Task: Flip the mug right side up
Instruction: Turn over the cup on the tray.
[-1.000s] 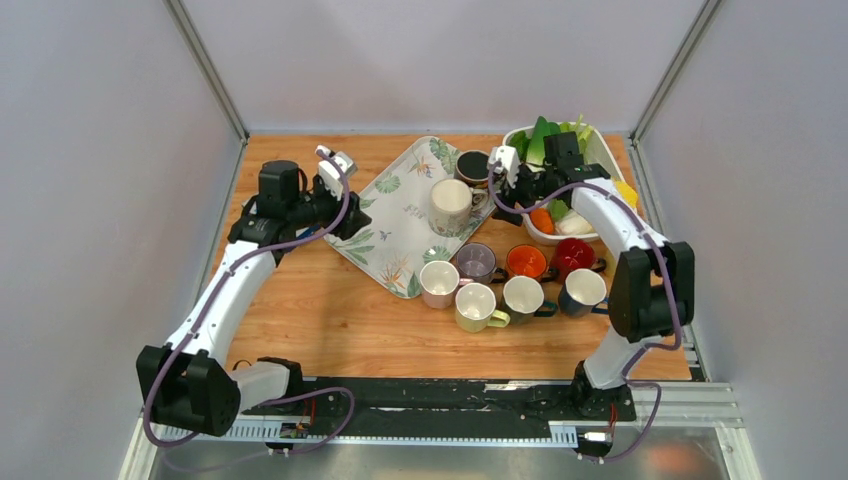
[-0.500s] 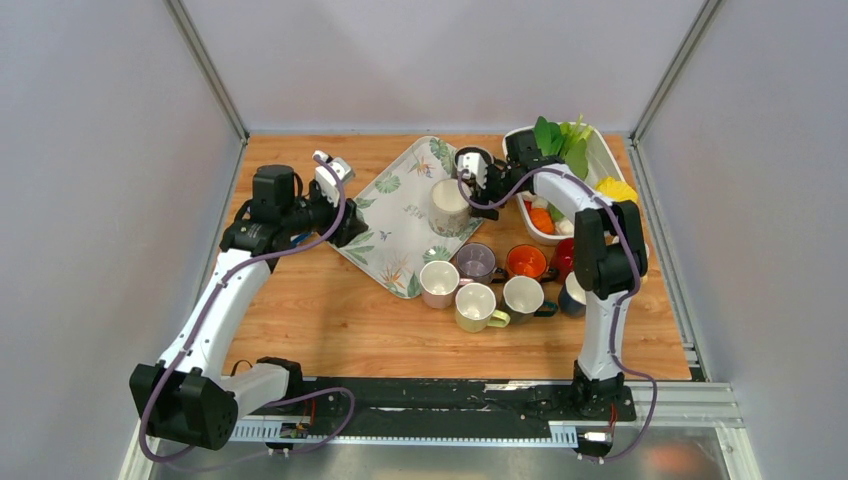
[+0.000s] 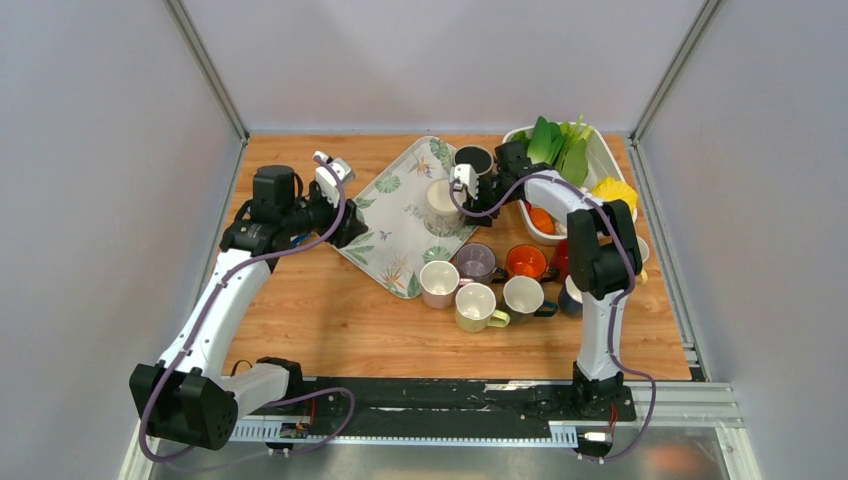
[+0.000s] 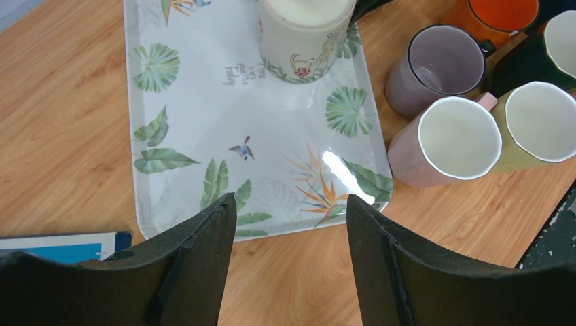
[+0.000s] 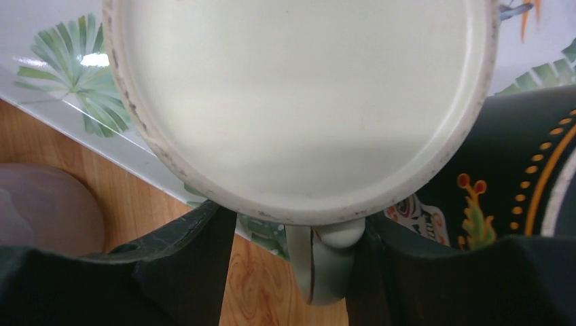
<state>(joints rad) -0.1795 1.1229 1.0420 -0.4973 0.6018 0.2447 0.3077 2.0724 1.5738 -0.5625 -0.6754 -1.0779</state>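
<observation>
A cream mug [image 3: 441, 203] stands upside down on the leaf-print tray [image 3: 390, 225], its flat base facing up. It also shows in the left wrist view [image 4: 306, 34] and fills the right wrist view [image 5: 299, 95]. My right gripper [image 3: 466, 188] is open at the mug's right side. Its jaws straddle the mug's handle [image 5: 326, 261]: the right finger touches the handle and the left finger stands apart from it. My left gripper [image 3: 343, 195] is open and empty above the tray's left edge [image 4: 204, 102].
A black patterned mug [image 3: 473, 158] stands just behind the cream mug, close to my right gripper. Several upright mugs cluster in front of the tray, the pink one [image 3: 438, 283] nearest it. A white bin of vegetables [image 3: 600, 150] stands at the back right.
My right gripper moved left from the vegetable bin to the cream mug and now straddles its handle. The left arm has barely moved.
</observation>
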